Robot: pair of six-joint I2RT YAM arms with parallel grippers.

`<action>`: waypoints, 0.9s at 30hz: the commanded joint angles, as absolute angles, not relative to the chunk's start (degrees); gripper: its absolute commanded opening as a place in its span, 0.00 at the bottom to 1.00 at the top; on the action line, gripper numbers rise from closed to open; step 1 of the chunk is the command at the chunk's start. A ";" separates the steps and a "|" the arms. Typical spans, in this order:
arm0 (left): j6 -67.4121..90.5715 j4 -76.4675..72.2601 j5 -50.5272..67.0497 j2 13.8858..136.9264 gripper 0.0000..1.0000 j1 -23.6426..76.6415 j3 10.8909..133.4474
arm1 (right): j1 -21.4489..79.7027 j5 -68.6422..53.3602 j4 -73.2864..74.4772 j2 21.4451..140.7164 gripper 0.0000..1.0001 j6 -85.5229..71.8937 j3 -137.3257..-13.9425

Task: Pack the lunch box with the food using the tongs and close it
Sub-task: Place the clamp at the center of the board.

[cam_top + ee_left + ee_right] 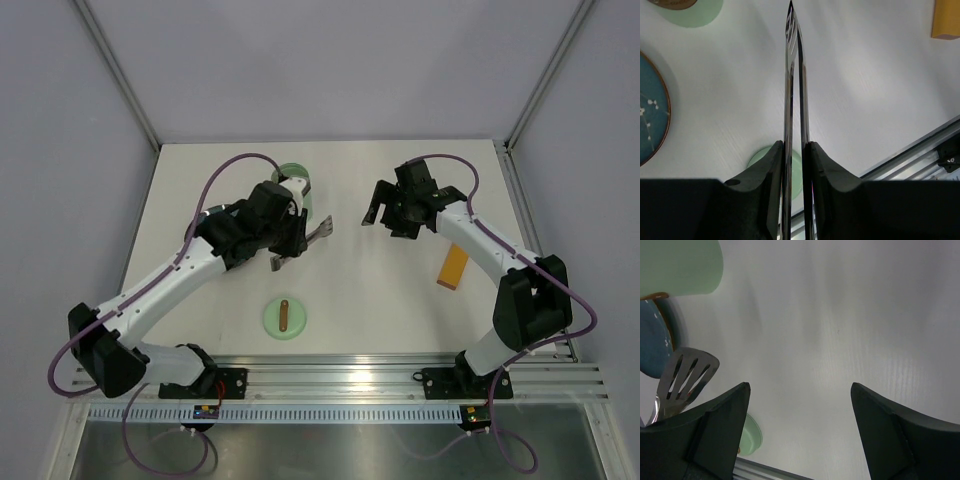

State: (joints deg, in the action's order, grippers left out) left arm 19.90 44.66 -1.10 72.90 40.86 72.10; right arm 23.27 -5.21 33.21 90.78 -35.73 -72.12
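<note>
My left gripper (pixel 289 241) (pixel 795 145) is shut on the slim silver tongs (pixel 322 231) (pixel 790 75), squeezing both arms almost together. Their slotted tips (pixel 687 375) point toward the table's middle. The mint-green lunch box (pixel 297 184) (pixel 680 267) stands upright just behind that gripper, and its side with a brown mark (pixel 690 12) shows at the left wrist view's top left. Its round lid (pixel 284 318) (pixel 752 433) (pixel 797 167) with a brown bar handle lies near the front edge. My right gripper (pixel 386 214) (pixel 799 387) hangs open and empty over bare table, right of the tongs. No food shows in any view.
A dark blue plate (pixel 650 115) (pixel 651 342) lies beside the lunch box, hidden under the left arm in the top view. A flat orange-yellow strip (pixel 455 268) (pixel 946 20) lies at the right. The aluminium rail (pixel 400 372) runs along the near edge.
</note>
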 commanded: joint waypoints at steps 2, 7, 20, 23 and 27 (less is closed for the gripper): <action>19.25 30.61 -5.27 76.46 0.28 43.15 70.16 | 23.82 1.48 36.21 87.45 0.91 -33.23 -72.78; 18.63 20.33 -6.41 80.24 0.28 44.29 64.60 | 23.47 4.49 35.95 83.59 0.94 -32.17 -65.50; 15.56 12.57 -7.29 96.22 0.39 44.47 68.55 | 23.29 11.14 36.47 70.33 0.94 -34.80 -53.70; 15.21 12.48 -6.42 100.35 0.42 44.47 71.18 | 23.20 17.63 39.36 67.78 0.95 -35.16 -54.58; 15.29 14.58 -4.05 102.83 0.70 44.56 74.00 | 22.59 20.48 40.69 65.22 0.98 -34.11 -55.90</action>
